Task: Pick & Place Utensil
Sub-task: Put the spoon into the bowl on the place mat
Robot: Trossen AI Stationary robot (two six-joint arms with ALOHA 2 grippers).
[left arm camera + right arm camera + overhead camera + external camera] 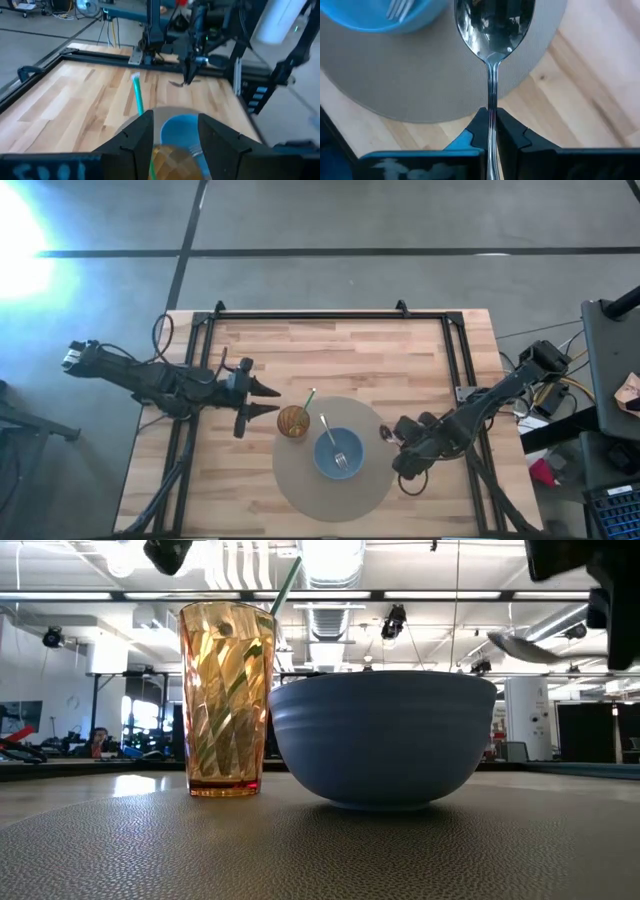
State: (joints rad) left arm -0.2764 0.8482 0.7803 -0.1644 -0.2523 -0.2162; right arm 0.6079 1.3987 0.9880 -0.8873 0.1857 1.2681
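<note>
A silver spoon [494, 30] is in my right gripper [491, 119], which is shut on it above the right edge of the round grey mat [300, 480]. In the high view the right gripper [402, 432] is right of the blue bowl [339, 455], which stands on the mat with a fork [335, 442] in it. An amber ribbed cup [225, 700] with a green straw [137, 97] stands on the mat left of the bowl. My left gripper [268, 401] is open, just left of the cup and touching nothing. My right gripper pinches the spoon's handle [491, 102] between its two fingers, which lie along the handle. They come from the table's right side. The spoon is lifted clear and roughly level, its bowl end [525, 645] pointing toward the blue bowl.
A black metal frame [330, 317] runs along the far edge and down both sides of the wooden table. Bare wood [340, 360] lies beyond the mat toward the far edge. Cables and equipment [610, 380] stand off the table's right side.
</note>
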